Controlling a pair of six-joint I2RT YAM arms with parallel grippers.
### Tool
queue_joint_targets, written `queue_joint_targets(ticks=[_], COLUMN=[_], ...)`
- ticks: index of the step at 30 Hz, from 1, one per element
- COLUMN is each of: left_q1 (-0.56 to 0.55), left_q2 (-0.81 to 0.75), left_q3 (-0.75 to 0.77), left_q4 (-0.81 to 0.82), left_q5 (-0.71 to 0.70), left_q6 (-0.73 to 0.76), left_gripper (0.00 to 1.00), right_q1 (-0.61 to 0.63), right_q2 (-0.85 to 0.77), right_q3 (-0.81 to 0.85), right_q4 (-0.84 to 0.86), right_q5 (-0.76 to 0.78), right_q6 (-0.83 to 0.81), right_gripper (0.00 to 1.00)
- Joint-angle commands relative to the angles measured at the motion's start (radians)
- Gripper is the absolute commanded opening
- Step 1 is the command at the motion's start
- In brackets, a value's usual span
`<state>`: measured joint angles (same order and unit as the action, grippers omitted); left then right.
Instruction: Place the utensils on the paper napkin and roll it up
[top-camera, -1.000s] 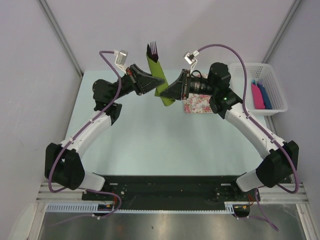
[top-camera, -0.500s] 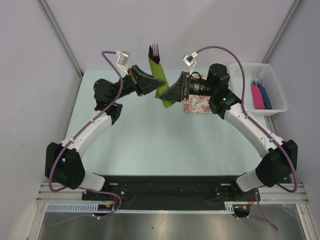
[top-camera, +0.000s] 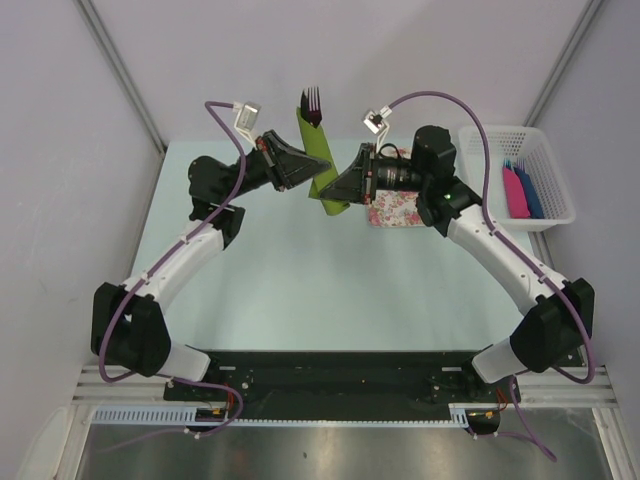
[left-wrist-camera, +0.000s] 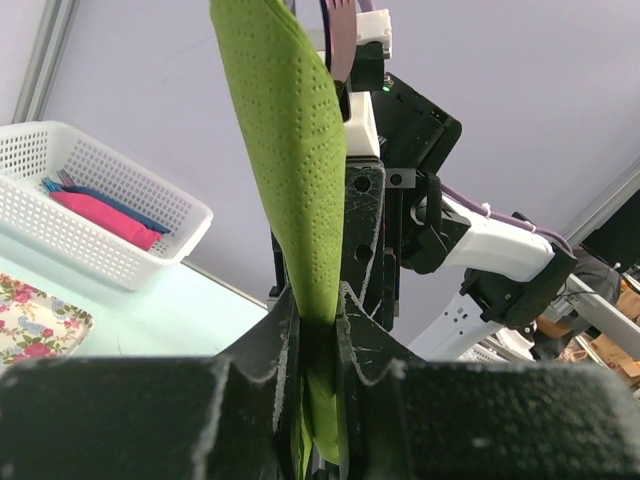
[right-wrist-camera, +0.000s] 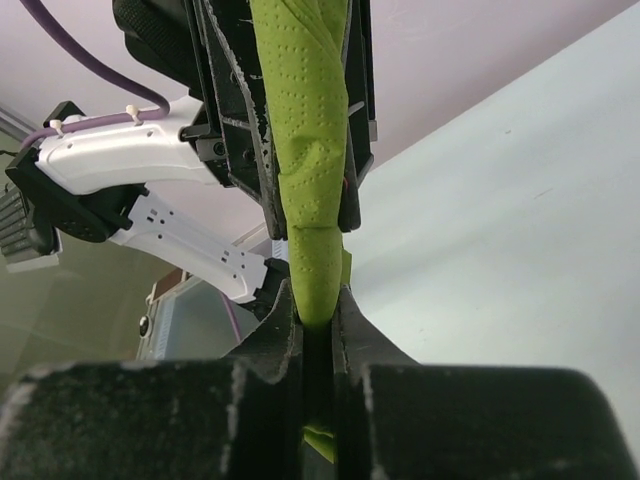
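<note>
The paper napkin (top-camera: 316, 150), bright yellow-green, is rolled into a slim tube and held in the air over the far side of the table, leaning up and away. Dark purple fork tines (top-camera: 311, 100) and a dark knife tip of the utensils stick out of its top; the rest of the utensils is hidden inside. My left gripper (top-camera: 320, 165) is shut on the roll's middle, where the napkin (left-wrist-camera: 290, 150) rises from between its jaws (left-wrist-camera: 318, 310). My right gripper (top-camera: 338, 188) is shut on the lower end, with the napkin (right-wrist-camera: 305, 150) pinched at its fingertips (right-wrist-camera: 317, 305).
A pink-and-white floral mat (top-camera: 400, 212) lies on the table under the right wrist. A white mesh basket (top-camera: 545, 170) at the far right holds flat pink and blue pieces (top-camera: 515, 190). Grey walls close in behind and on both sides.
The right gripper's jaws have come together on the roll's lower end. The roll's top has drifted slightly right. The left arm has hardly moved.
</note>
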<state>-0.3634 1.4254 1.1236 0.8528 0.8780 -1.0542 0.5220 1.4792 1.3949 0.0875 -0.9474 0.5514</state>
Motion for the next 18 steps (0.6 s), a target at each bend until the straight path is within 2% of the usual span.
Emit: queue_joint_targets(ticks=[1,3,4,5,6,18], left_q1=[0.004,0.006,0.007,0.007,0.007,0.007], left_q2=[-0.011,-0.013,-0.011,-0.01,-0.011,-0.005], left_q3=[0.073,0.068,0.071,0.07,0.073,0.088], left_q4=[0.109,0.106,0.103,0.103,0.101,0.075], left_q5=[-0.059,-0.065,-0.066,-0.065,-0.071,-0.082], left_q6=[0.072,0.069,0.065,0.063,0.062,0.046], left_gripper=[0.0,0.0,0.0,0.0,0.0,0.0], right_q1=[0.001,-0.005,-0.005,-0.007,-0.007,0.009], right_q2=[0.035,0.035,0.03,0.029,0.023,-0.045], right_q3=[0.006,0.007,0.01,0.01,0.009,-0.048], right_q4=[-0.054,-0.015,-0.031,-0.04,-0.052,-0.164], right_q5=[-0.03,-0.047,-0.045,-0.034,-0.03,0.009], right_q6=[0.119,0.13,0.121,0.108,0.096,-0.07], right_gripper=[0.0,0.0,0.26,0.35,0.39,0.39])
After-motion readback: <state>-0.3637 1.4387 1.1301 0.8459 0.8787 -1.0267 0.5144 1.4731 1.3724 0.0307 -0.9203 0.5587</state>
